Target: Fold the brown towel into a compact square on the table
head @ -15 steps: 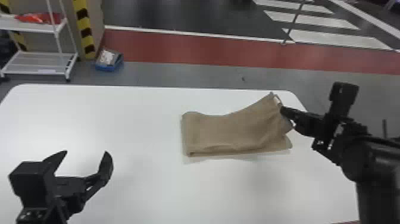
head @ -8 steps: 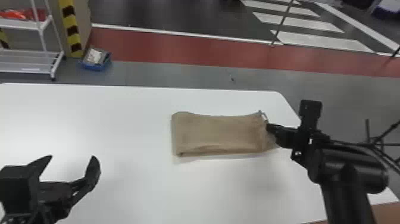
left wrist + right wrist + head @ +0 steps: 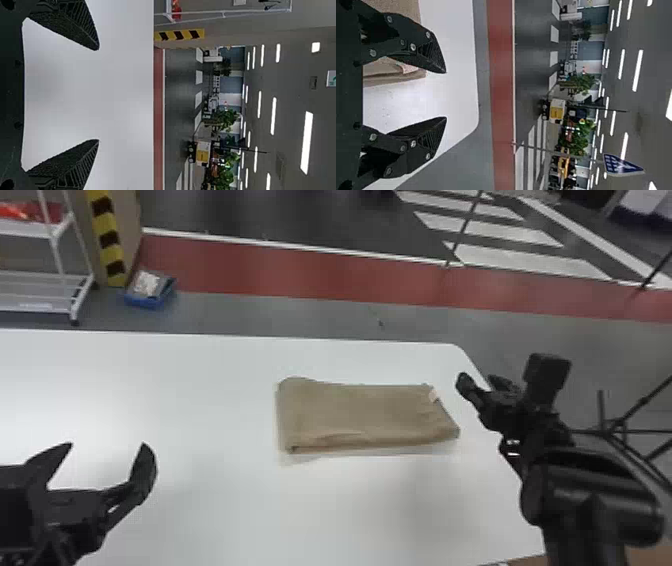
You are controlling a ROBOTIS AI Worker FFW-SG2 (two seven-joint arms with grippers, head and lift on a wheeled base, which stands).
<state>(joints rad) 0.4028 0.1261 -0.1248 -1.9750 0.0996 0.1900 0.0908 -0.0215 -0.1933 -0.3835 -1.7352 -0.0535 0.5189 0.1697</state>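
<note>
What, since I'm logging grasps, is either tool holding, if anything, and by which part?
Nothing is held: the left tool and the right tool are open and empty, and the brown towel lies on the table.

- We count one table [image 3: 200,415].
- We see one brown towel [image 3: 360,410], near the table's right edge.
- We have two in all: one left gripper [image 3: 107,445], one right gripper [image 3: 477,379].
- Beyond the far edge, we find one white rack [image 3: 40,292], one blue bin [image 3: 142,301].

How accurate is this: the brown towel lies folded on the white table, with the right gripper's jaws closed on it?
No, not closed: the head view shows the right gripper with jaws open beside the brown towel, folded on the white table.
</note>
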